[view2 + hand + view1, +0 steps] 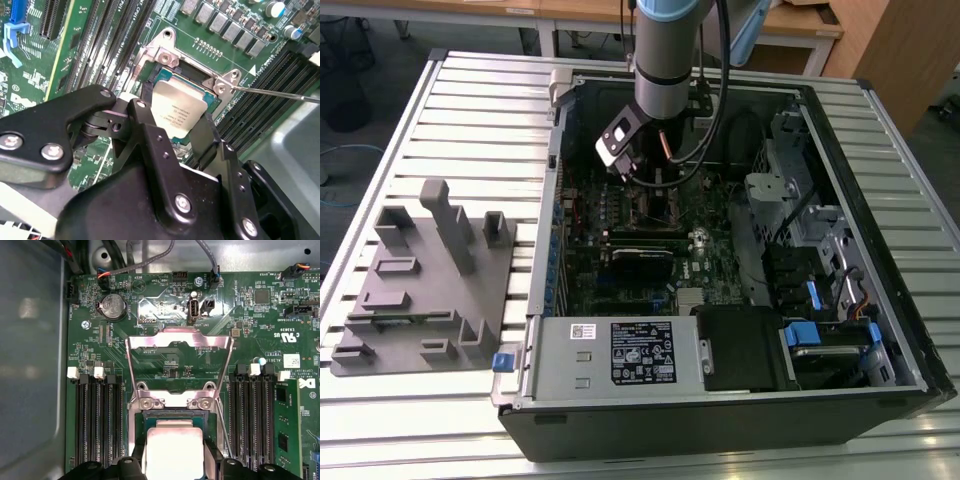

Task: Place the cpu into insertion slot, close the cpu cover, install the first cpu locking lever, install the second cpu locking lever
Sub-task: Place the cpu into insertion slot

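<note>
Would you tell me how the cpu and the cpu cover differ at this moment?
The cpu is a solid square plate; the cpu cover is an open frame. The cpu lies flat at the insertion slot; the cpu cover is swung open away from it. Both are silvery metal.

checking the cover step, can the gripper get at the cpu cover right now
Probably yes: the cpu cover is swung open with nothing over it, and the gripper hovers right beside it.
</note>
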You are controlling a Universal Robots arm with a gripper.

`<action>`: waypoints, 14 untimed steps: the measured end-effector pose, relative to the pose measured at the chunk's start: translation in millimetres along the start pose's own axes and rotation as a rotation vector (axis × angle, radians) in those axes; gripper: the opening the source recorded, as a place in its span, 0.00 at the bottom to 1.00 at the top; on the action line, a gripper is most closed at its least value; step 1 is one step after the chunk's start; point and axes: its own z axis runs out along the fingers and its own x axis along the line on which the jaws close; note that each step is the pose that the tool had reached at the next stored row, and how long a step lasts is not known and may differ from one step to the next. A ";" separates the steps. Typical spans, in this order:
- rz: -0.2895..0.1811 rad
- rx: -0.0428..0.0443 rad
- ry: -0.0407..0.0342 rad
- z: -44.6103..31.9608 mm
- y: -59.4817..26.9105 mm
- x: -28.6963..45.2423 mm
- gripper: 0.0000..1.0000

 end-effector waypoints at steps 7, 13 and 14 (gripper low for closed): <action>0.000 -0.0003 -0.0001 0.1 1.7 0.2 0.54; 0.000 -0.0009 0.0002 -3.4 2.1 0.3 0.54; 0.000 -0.0004 0.0000 -4.5 2.1 0.3 0.54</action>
